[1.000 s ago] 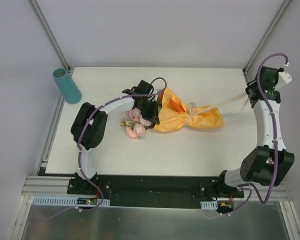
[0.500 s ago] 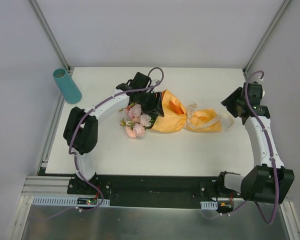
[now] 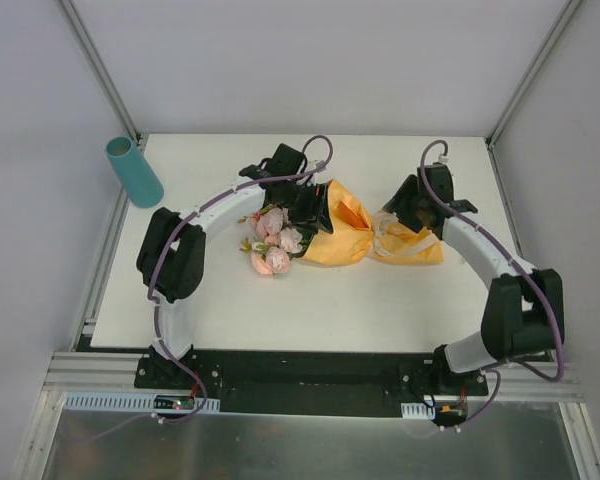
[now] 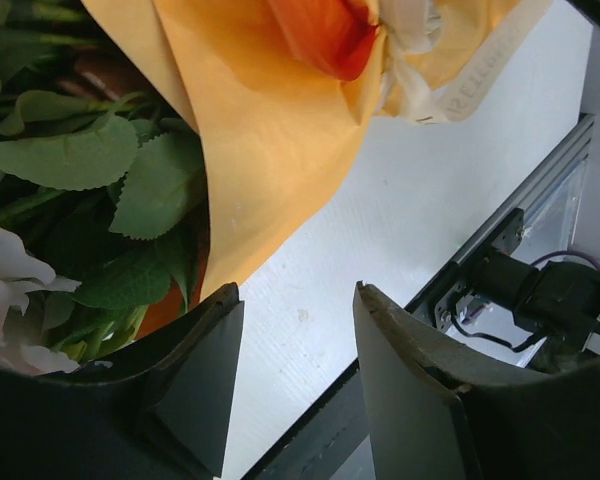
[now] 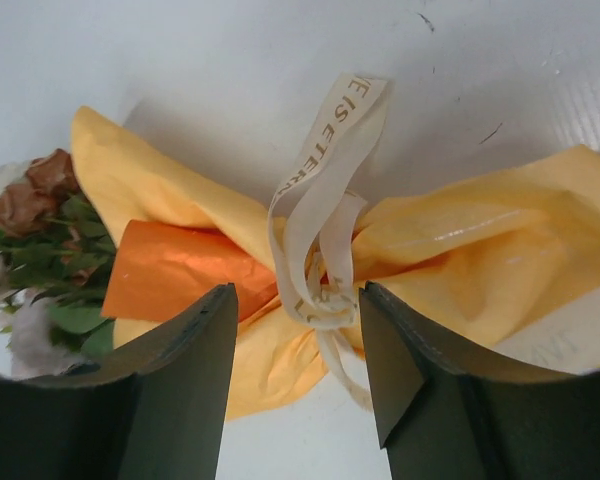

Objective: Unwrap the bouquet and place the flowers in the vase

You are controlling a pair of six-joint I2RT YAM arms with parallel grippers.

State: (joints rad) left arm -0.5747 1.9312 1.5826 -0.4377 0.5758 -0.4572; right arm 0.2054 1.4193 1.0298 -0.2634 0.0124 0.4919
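At centre, bouquet, crinkly orange paper, pink roses

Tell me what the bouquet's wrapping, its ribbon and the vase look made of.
Wrapping: thin paper, by its crinkled folds, with a slight waxy sheen on the yellow-orange side.
Ribbon: cream fabric tape, probably woven; matte, with printed lettering and soft loops.
Vase: smooth matte teal tube. It could be plastic or ceramic; the top view cannot settle which.

A white tabletop fills mid-frame between plain pale grey walls. Aluminium posts slant at upper left and right. A brushed metal sheet spans the bottom.
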